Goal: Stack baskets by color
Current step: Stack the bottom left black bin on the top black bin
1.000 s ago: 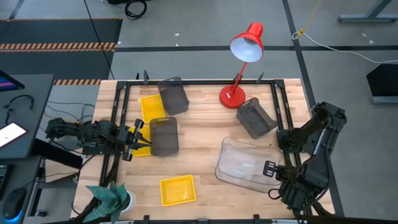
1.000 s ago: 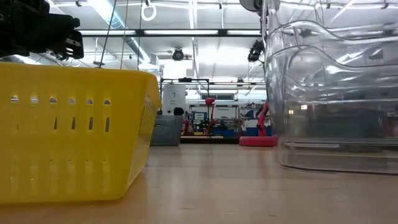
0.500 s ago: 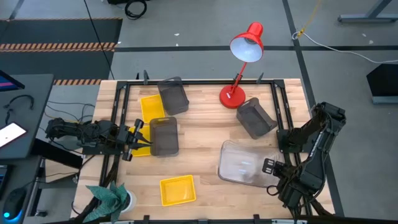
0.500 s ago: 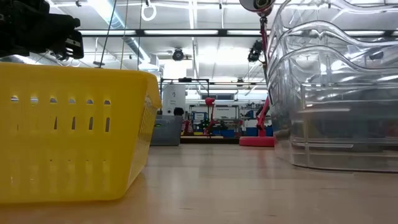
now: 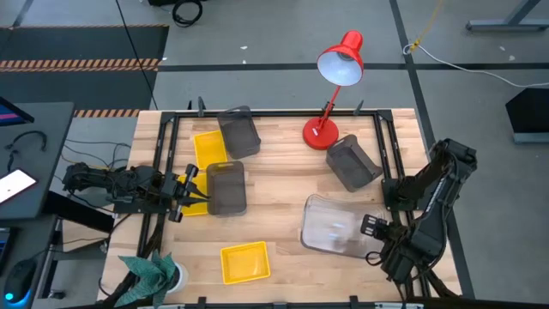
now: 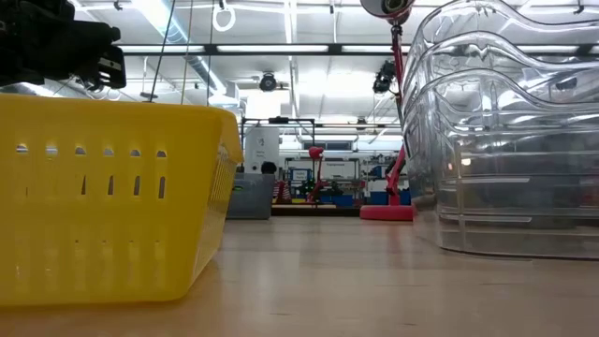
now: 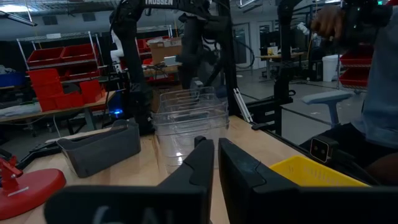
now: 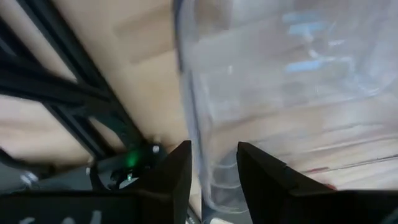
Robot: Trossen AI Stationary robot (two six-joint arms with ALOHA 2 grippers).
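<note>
A stack of clear baskets rests flat on the table at the front right. My right gripper is at its right end, open, with the clear wall between its fingers. Three dark grey baskets lie across the back and middle. One yellow basket sits at the back left and another at the front. My left gripper hovers at the left edge beside the middle grey basket, fingers together, nothing seen between them.
A red desk lamp stands at the back centre, its base on the wood. A teal plant in a white pot stands at the front left corner. A black frame rims the table. A person is in the room beyond.
The clear baskets, lifted and tilted a second ago, have come down flat. My right gripper has opened around their wall. The left arm has not moved.
</note>
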